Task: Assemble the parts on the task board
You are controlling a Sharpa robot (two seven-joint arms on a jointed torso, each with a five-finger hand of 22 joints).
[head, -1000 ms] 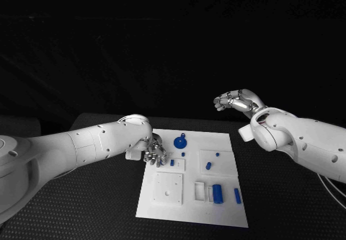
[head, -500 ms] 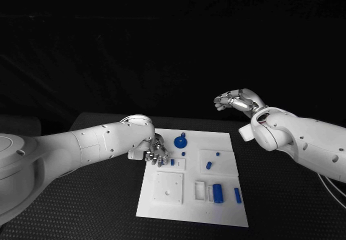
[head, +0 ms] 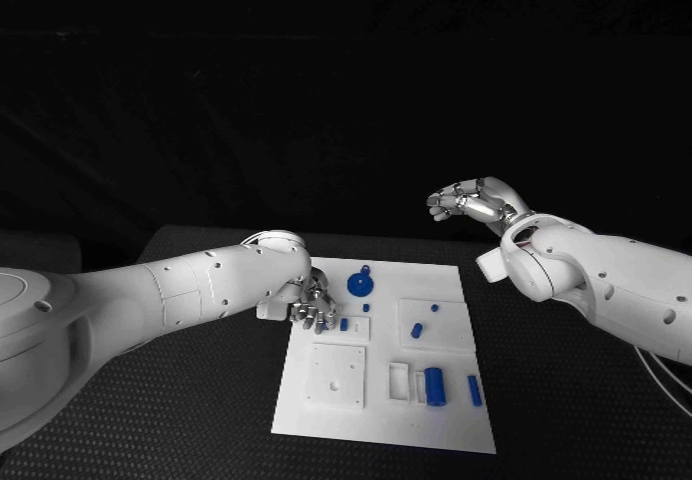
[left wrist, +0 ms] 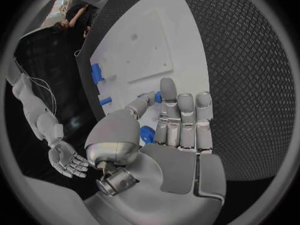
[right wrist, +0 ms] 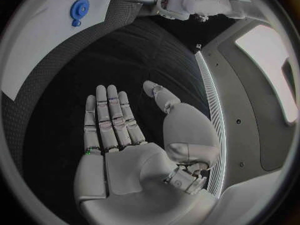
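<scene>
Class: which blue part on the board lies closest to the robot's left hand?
The small blue peg, right beside the left hand; the round blue disc and other parts lie farther off.

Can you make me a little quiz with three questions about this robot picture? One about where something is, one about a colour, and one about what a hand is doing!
1. Where is the round disc-shaped part?
A. Near the far edge of the task board
B. On the black table beside the board
C. In the right hand

2. What colour are the small parts?
A. Red
B. Blue
C. Green

3. What is the right hand doing?
A. Gripping a part
B. Pressing on the board
C. Held up in the air, holding nothing

Answers:
1. A: the head view shows the round part lying on the task board close to its far edge.
2. B: the parts, like the cylinder, are blue on the white board.
3. C: the right hand is raised away from the board, and its wrist view shows bare, open fingers. The left hand hangs over the board's edge.
</scene>
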